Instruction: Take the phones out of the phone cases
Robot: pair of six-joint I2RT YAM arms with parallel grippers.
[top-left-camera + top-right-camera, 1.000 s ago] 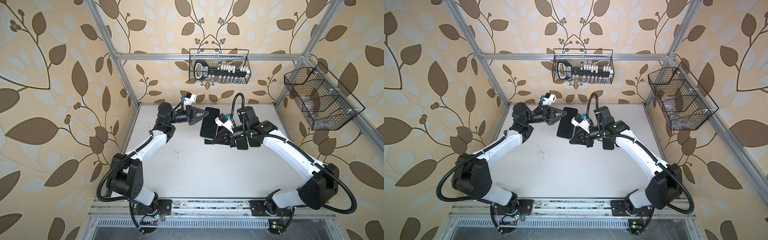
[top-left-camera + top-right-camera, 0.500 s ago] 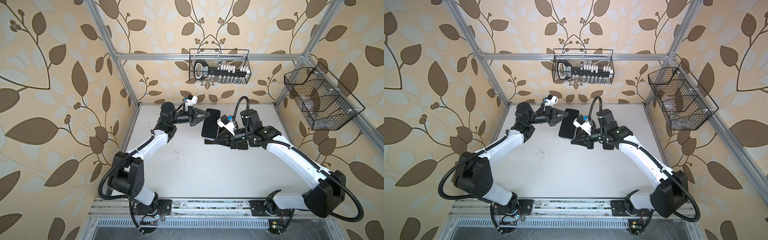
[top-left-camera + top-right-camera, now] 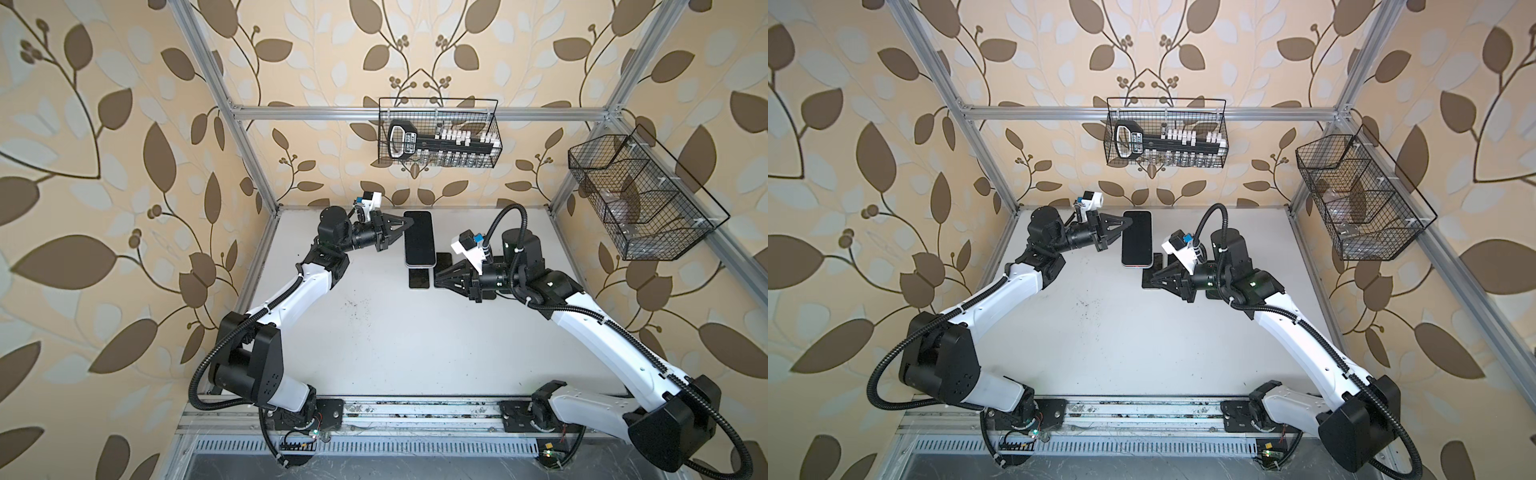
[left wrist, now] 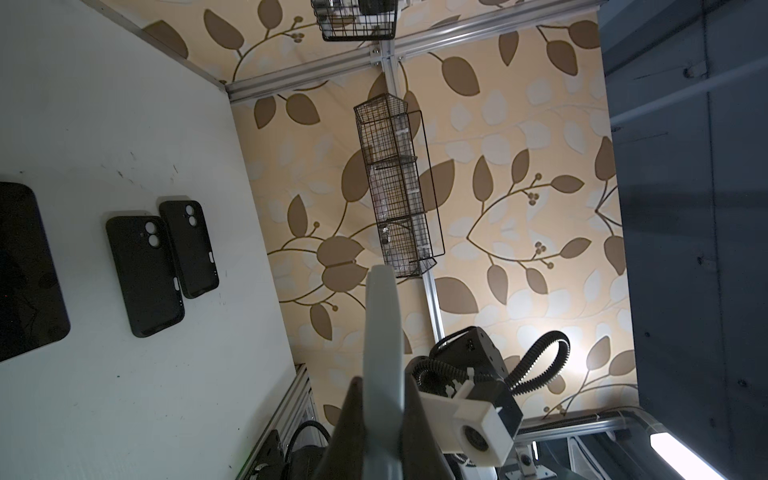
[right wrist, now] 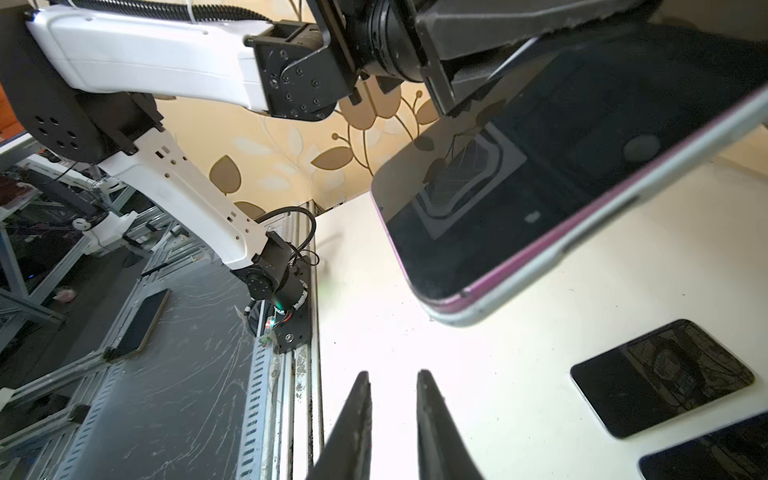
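Now left jaws clamped on phone edge; right jaws apart, empty; two black cases flat on table.

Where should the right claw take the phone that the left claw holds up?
Probably grip the phone across its thickness on the free long edge, approaching from the right: it is a thin slab held screen up, and the left claw pinches the opposite edge.
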